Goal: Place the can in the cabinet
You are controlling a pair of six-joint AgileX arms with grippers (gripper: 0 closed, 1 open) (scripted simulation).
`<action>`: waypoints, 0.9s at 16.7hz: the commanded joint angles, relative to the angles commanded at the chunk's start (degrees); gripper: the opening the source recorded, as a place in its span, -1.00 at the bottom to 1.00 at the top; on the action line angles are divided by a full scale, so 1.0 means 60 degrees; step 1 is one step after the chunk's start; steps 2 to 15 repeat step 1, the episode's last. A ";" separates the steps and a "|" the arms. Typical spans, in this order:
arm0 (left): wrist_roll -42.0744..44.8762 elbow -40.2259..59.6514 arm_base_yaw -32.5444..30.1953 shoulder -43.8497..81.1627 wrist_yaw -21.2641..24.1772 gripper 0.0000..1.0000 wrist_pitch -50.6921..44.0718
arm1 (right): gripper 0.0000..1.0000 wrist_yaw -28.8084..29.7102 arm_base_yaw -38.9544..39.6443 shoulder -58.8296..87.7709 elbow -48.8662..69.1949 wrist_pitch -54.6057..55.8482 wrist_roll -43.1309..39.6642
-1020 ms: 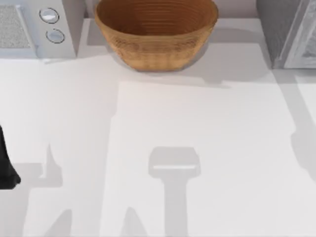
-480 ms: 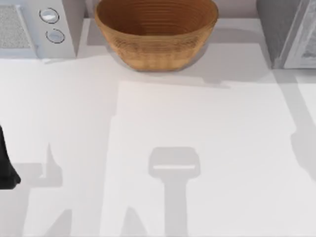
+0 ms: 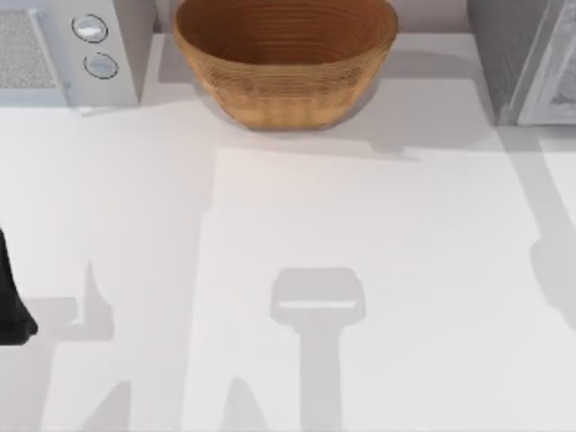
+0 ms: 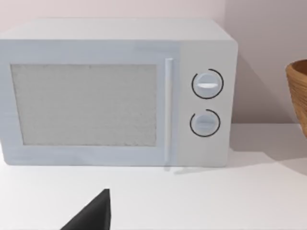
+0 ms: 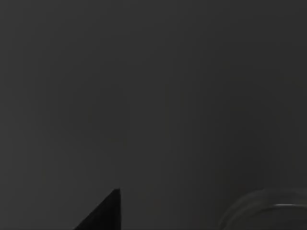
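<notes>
Top view: The counter [image 3: 297,225] carries a white microwave [image 3: 67,49] at its far left corner, a wicker basket [image 3: 284,58] at the middle of the far edge, and the cabinet [image 3: 526,58] at the far right corner, its dark speckled side facing the basket. The left arm [image 3: 11,301] sits parked at the counter's left edge. Shadows of the arms fall across the near half of the counter.

Left wrist view: The microwave faces the camera, door shut, two round knobs at its side, with the basket's rim beside it. A dark tip of the left gripper [image 4: 93,215] enters the frame; whether these jaws are open or closed cannot be told.

Right wrist view: The view is dark.

Judgement: The can's place cannot be confirmed from these views, nor the state of the right jaws. The placing step appears to be in hand at the cabinet. The next move calls for confirming the can is set down before any withdrawal.
</notes>
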 joint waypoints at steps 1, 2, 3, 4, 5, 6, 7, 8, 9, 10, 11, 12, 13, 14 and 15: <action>0.0000 0.0000 0.0000 0.0000 0.0000 1.00 0.0000 | 1.00 0.0000 0.0000 0.0000 0.0000 0.0000 0.0000; 0.0000 0.0000 0.0000 0.0000 0.0000 1.00 0.0000 | 1.00 0.0000 0.0000 0.0000 0.0000 0.0000 0.0000; 0.0000 0.0000 0.0000 0.0000 0.0000 1.00 0.0000 | 1.00 0.0000 0.0000 0.0000 0.0000 0.0000 0.0000; 0.0000 0.0000 0.0000 0.0000 0.0000 1.00 0.0000 | 1.00 0.0000 0.0000 0.0000 0.0000 0.0000 0.0000; 0.0000 0.0000 0.0000 0.0000 0.0000 1.00 0.0000 | 1.00 0.0000 0.0000 0.0000 0.0000 0.0000 0.0000; 0.0000 0.0000 0.0000 0.0000 0.0000 1.00 0.0000 | 1.00 0.0000 0.0000 0.0000 0.0000 0.0000 0.0000; 0.0000 0.0000 0.0000 0.0000 0.0000 1.00 0.0000 | 1.00 0.0000 0.0000 0.0000 0.0000 0.0000 0.0000; 0.0000 0.0000 0.0000 0.0000 0.0000 1.00 0.0000 | 1.00 0.0000 0.0000 0.0000 0.0000 0.0000 0.0000; 0.0000 0.0000 0.0000 0.0000 0.0000 1.00 0.0000 | 1.00 0.0000 0.0000 0.0000 0.0000 0.0000 0.0000; 0.0000 0.0000 0.0000 0.0000 0.0000 1.00 0.0000 | 1.00 0.0000 0.0000 0.0000 0.0000 0.0000 0.0000; 0.0000 0.0000 0.0000 0.0000 0.0000 1.00 0.0000 | 1.00 0.0000 0.0000 0.0000 0.0000 0.0000 0.0000; 0.0000 0.0000 0.0000 0.0000 0.0000 1.00 0.0000 | 1.00 0.0000 0.0000 0.0000 0.0000 0.0000 0.0000; 0.0000 0.0000 0.0000 0.0000 0.0000 1.00 0.0000 | 1.00 0.0000 0.0000 0.0000 0.0000 0.0000 0.0000; 0.0000 0.0000 0.0000 0.0000 0.0000 1.00 0.0000 | 1.00 0.0000 0.0000 0.0000 0.0000 0.0000 0.0000; 0.0000 0.0000 0.0000 0.0000 0.0000 1.00 0.0000 | 1.00 0.0000 0.0000 0.0000 0.0000 0.0000 0.0000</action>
